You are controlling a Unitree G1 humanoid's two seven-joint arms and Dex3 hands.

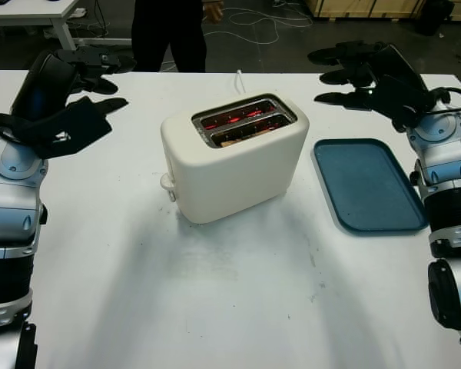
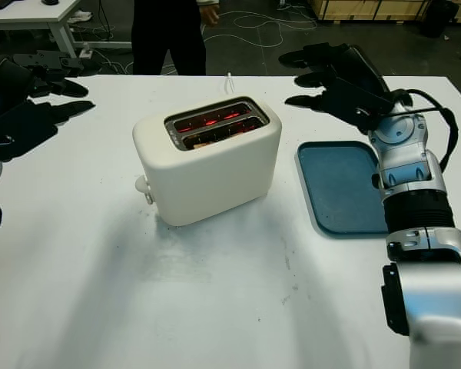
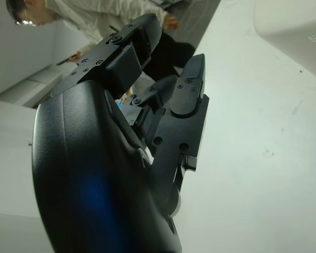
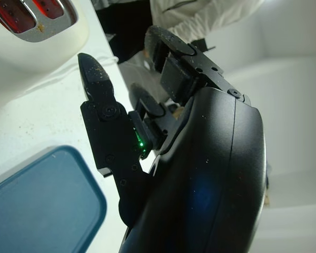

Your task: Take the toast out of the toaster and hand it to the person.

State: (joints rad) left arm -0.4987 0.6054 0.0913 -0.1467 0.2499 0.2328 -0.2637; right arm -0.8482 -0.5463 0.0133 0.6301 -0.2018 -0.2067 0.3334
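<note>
On the white table [image 1: 215, 307], the cream toaster [image 1: 230, 165] stood at centre with its slots glowing red and the toast [image 1: 232, 138] sunk low in the nearer slot, while we held our left hand [image 1: 84, 92] and right hand [image 1: 361, 77] empty and unclenched above the far corners, well apart from it. A blue tray [image 1: 369, 184] lay just beside the toaster and a person [image 1: 169, 31] waited at the far edge. We judged a straight descent over the slot wisest, pinching only the toast's upper edge, clear of the hot walls.
</note>
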